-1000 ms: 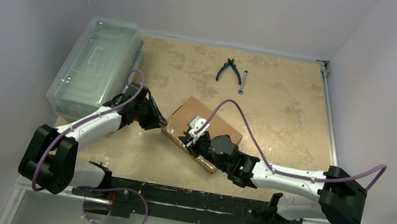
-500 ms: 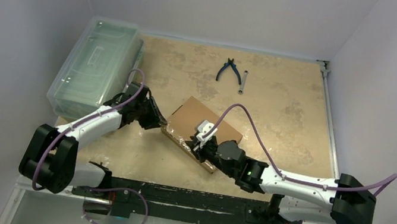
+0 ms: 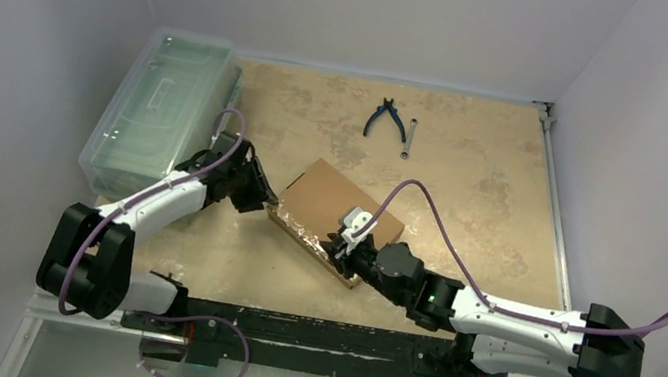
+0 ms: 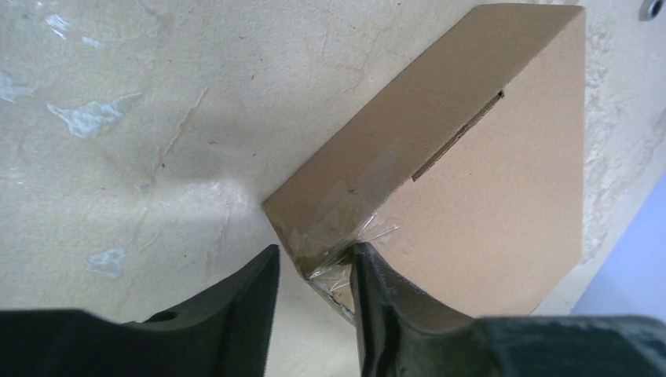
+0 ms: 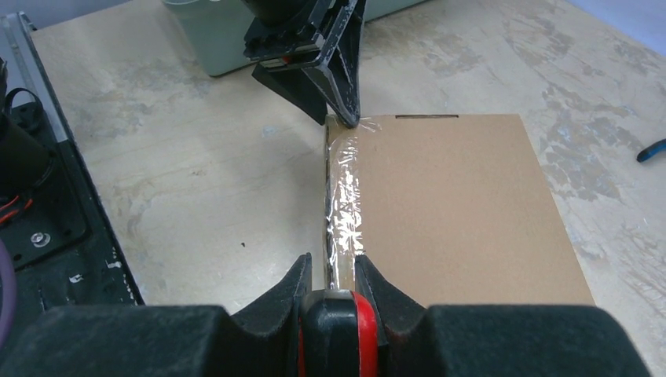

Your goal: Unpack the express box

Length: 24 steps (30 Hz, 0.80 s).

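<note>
While the box (image 3: pixel 333 199) lies flat and closed at the middle of the overhead view, turned at an angle on the table (image 3: pixel 491 193), both arms reach in to it from the lower corners of the frame. The left gripper (image 4: pixel 314 258) sits at the box's left corner. In its own wrist view the two fingers stand apart with that corner between them. The finger on the right of the frame touches the crinkled clear tape (image 5: pixel 344 196), and a sliver of table shows beside the finger on the left. The fingers are opening, not clamping the corner.

The right gripper (image 5: pixel 335 267) is at the box's long edge nearest the bottom of the overhead view. Its fingers are closed on a red-and-black tool there, at the taped edge at the lower middle of the right wrist view. From that point the strip of tape runs straight up the frame along the edge to the corner, where the tips of the left gripper meet it.

A slot shows along an edge of the top of the box in the left wrist view. At the left of the overhead view, a clear plastic bin (image 3: pixel 161 105) with its lid on stands well apart from the box. Blue-handled pliers (image 3: pixel 387 118) and a small metal tool (image 3: pixel 409 140) lie side by side in the upper middle.
</note>
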Each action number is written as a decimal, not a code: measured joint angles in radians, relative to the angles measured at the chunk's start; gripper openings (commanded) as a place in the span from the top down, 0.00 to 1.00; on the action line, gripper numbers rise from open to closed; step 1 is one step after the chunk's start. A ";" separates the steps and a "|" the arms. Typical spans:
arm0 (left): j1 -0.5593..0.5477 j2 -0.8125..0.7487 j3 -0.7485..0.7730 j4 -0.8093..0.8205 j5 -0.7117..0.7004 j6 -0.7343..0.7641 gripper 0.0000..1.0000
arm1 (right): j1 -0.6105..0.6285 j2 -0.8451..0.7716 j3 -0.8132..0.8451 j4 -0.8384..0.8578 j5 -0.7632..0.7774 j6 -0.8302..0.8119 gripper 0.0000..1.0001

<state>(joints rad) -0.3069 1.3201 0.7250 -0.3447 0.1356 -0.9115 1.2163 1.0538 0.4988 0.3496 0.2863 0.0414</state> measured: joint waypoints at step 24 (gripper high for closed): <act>-0.156 -0.291 -0.071 -0.068 0.069 -0.124 0.29 | 0.023 0.050 0.000 0.039 0.064 0.010 1.00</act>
<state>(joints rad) -0.4629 1.0290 0.6537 -0.4122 0.2043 -1.0351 1.2388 1.1038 0.4992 0.3882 0.3500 0.0513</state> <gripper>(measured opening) 0.736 0.245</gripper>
